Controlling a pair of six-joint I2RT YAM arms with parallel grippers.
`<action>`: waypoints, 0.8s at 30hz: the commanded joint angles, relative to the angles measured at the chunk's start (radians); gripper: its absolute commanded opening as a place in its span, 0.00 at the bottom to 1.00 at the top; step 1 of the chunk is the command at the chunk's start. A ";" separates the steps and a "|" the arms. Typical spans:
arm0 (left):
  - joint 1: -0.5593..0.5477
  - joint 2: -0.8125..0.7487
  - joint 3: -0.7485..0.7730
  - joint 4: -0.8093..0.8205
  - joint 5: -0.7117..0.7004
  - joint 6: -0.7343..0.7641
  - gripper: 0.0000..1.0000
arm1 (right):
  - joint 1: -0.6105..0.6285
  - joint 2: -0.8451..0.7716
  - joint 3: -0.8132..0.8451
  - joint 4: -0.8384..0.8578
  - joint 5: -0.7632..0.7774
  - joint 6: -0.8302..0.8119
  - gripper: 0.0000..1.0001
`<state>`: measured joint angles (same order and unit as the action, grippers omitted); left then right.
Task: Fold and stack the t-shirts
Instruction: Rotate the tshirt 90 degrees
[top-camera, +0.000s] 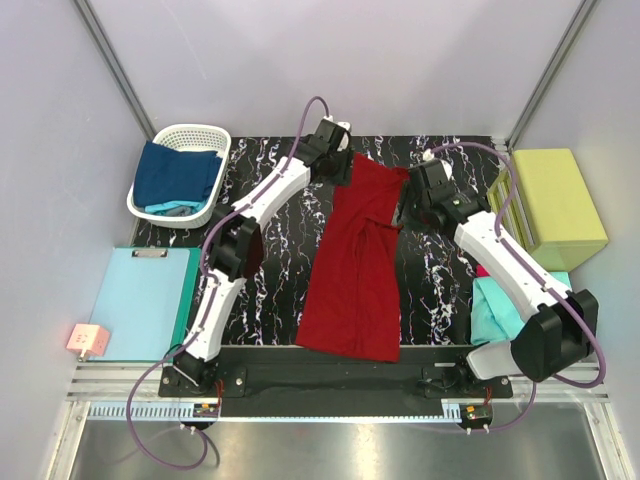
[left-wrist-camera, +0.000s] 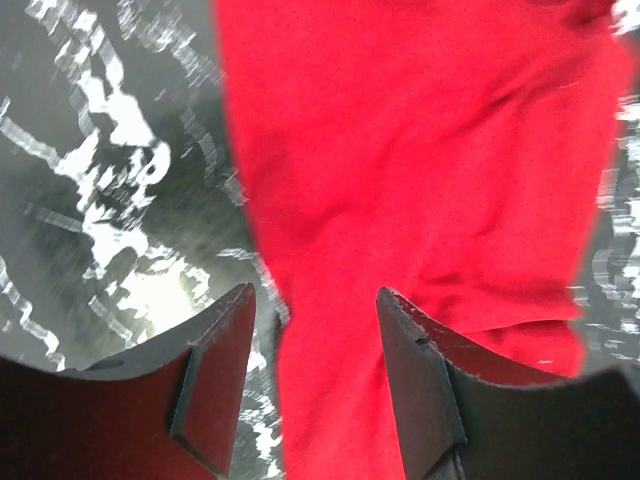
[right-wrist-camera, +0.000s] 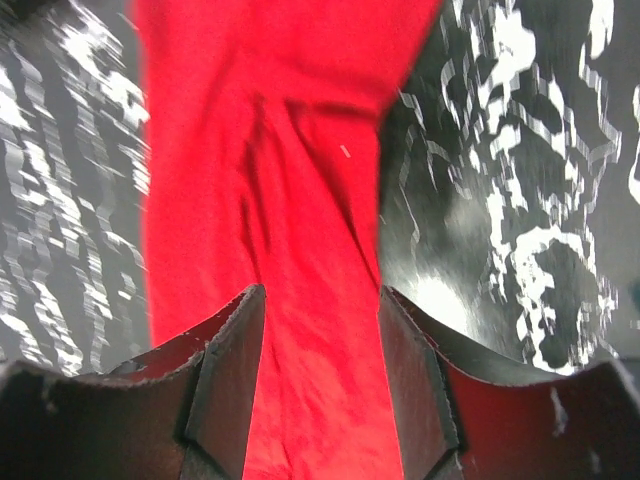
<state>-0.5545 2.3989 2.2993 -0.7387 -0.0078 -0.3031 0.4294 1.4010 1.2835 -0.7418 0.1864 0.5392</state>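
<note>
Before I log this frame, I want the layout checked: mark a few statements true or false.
1. The dark red t-shirt lies on the black marbled mat. True.
2. The white basket is empty. False: it holds navy blue cloth.
3. The yellow-green box stands on the right. True.
4. The teal shirt lies on the clipboard. False: it lies at the mat's right edge, near the box.
</note>
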 joint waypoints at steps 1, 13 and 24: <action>-0.005 0.057 0.058 0.027 0.098 0.032 0.57 | 0.005 -0.057 -0.072 0.002 -0.025 0.030 0.57; -0.007 0.160 0.042 0.025 0.085 0.035 0.59 | 0.003 -0.105 -0.104 -0.036 -0.005 0.027 0.59; 0.047 0.158 -0.081 -0.027 -0.080 -0.044 0.22 | 0.003 -0.131 -0.153 -0.042 0.025 0.034 0.61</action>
<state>-0.5533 2.5694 2.3100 -0.7109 0.0120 -0.3115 0.4294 1.3052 1.1465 -0.7837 0.1753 0.5591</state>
